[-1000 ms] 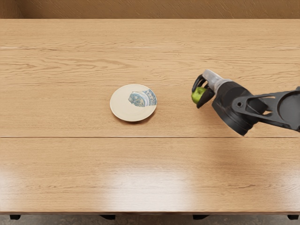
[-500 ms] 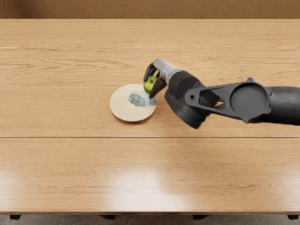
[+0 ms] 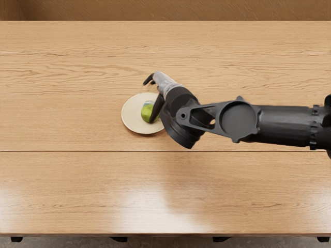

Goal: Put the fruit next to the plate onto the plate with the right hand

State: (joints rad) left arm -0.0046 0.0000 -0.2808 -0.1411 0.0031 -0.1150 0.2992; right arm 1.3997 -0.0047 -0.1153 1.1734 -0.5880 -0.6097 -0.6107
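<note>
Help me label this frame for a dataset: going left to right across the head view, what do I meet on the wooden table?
round cream plate, its bare left part → small green fruit within the plate's outline → right robot hand just beside the fruit → black right arm running to the right edge.
</note>
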